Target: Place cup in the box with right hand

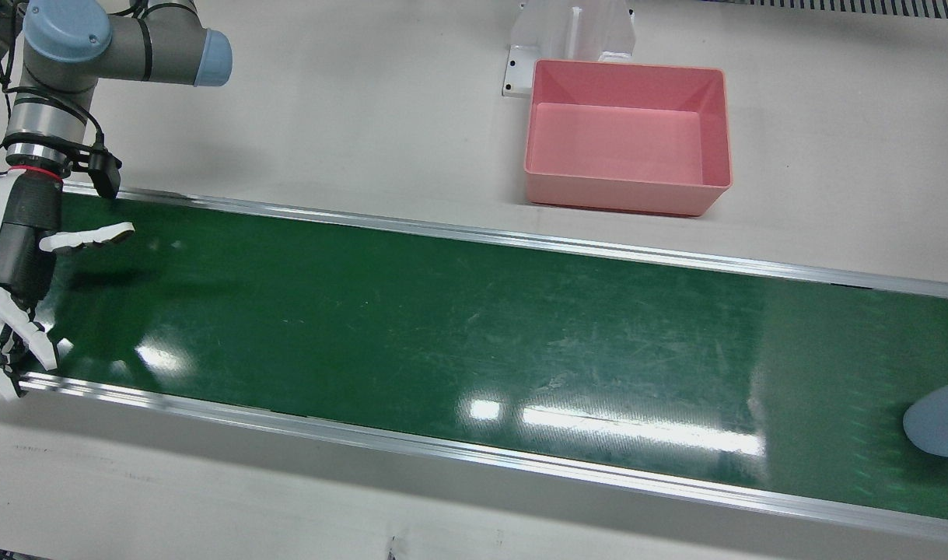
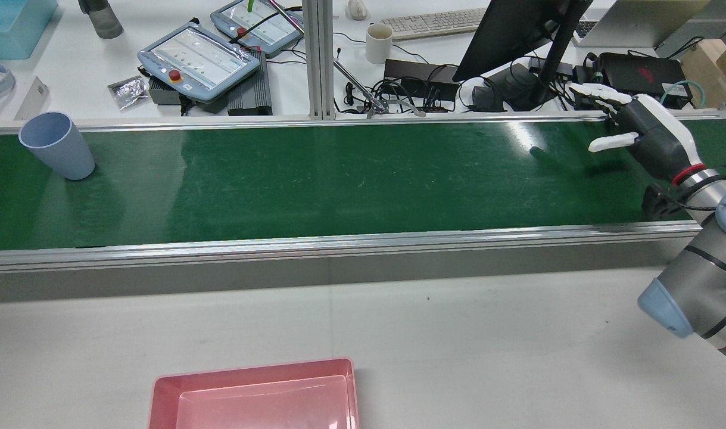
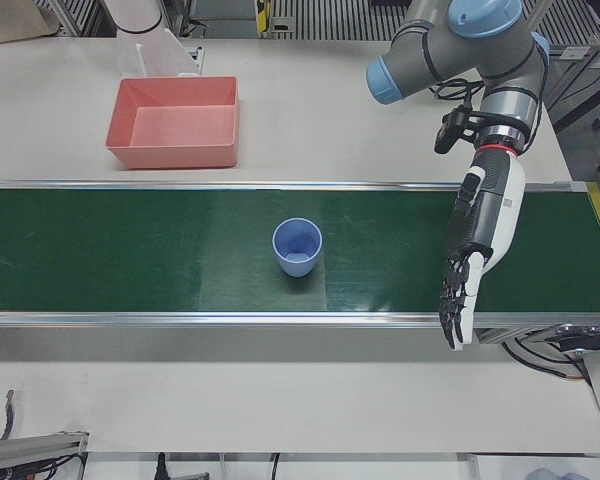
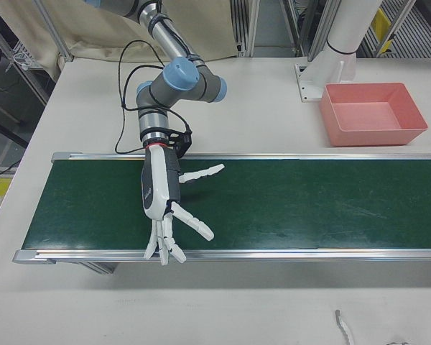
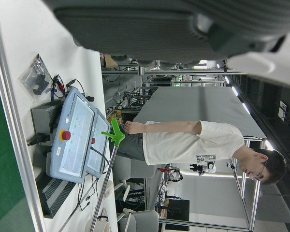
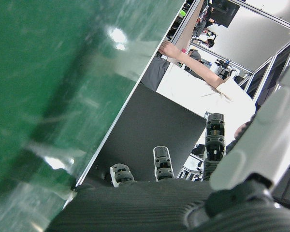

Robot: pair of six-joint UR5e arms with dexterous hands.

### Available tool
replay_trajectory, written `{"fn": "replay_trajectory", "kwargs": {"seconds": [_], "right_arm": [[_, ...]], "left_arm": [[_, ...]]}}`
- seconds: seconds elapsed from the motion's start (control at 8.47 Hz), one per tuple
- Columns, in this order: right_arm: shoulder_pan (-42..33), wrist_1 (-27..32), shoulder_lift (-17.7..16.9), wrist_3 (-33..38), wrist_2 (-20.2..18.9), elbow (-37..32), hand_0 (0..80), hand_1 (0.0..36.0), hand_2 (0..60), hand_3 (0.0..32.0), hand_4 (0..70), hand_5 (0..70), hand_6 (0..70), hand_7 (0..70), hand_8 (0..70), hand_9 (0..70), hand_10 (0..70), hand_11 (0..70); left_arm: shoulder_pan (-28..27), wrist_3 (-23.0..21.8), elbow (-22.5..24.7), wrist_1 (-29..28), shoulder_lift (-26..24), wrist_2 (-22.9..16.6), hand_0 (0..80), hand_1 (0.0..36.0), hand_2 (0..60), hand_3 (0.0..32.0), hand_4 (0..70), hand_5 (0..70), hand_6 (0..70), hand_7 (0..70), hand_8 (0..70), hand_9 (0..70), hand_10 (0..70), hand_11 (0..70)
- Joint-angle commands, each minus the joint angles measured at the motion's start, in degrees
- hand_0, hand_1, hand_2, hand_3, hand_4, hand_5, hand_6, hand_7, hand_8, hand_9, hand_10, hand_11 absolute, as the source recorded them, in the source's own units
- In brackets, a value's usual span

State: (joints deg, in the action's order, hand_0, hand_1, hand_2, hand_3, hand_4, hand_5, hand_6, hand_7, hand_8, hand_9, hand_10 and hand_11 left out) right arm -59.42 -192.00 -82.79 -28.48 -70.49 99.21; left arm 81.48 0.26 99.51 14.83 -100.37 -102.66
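While the right hand [image 4: 165,208] hovers empty, fingers spread, over the belt [image 2: 339,179], the cup [image 2: 57,145] stands upright at the belt's opposite end, 9 o'clock in rear view. Wait for it, then side-grasp mid-body; pink box [image 1: 627,136] sits on the tabletop [image 1: 365,117].

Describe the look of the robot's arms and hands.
The right arm and left arm are grey tubes with pale blue caps. The right hand and left hand are black with white shells, behind a red wrist ring. A black cable trails the right arm.
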Motion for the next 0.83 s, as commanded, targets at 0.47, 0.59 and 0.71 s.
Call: {"fn": "replay_trajectory", "kwargs": {"seconds": [0.47, 0.59, 0.71], "right_arm": [[0.01, -0.13, -0.09, -0.09, 0.0, 0.46, 44.1, 0.0, 0.0, 32.0, 14.3, 0.6, 0.0, 23.2, 1.6, 8.1, 0.0, 0.0], [0.01, -0.05, -0.09, -0.35, 0.0, 0.46, 44.2, 0.0, 0.0, 32.0, 13.6, 0.7, 0.0, 23.1, 1.6, 8.2, 0.0, 0.0], [0.1, -0.13, -0.18, -0.52, 0.0, 0.46, 44.2, 0.0, 0.0, 32.0, 15.6, 0.6, 0.0, 23.2, 1.6, 8.2, 0.0, 0.0]], "left_arm": [[0.0, 0.0, -0.02, 0.02, 0.0, 0.0, 0.0, 0.0, 0.0, 0.0, 0.0, 0.0, 0.0, 0.0, 0.0, 0.0, 0.0, 0.0], [0.0, 0.0, 0.07, 0.02, 0.0, 0.0, 0.0, 0.0, 0.0, 0.0, 0.0, 0.0, 0.0, 0.0, 0.0, 0.0, 0.0, 0.0], [0.0, 0.0, 0.07, 0.02, 0.0, 0.0, 0.0, 0.0, 0.0, 0.0, 0.0, 0.0, 0.0, 0.0, 0.0, 0.0, 0.0, 0.0]]}}
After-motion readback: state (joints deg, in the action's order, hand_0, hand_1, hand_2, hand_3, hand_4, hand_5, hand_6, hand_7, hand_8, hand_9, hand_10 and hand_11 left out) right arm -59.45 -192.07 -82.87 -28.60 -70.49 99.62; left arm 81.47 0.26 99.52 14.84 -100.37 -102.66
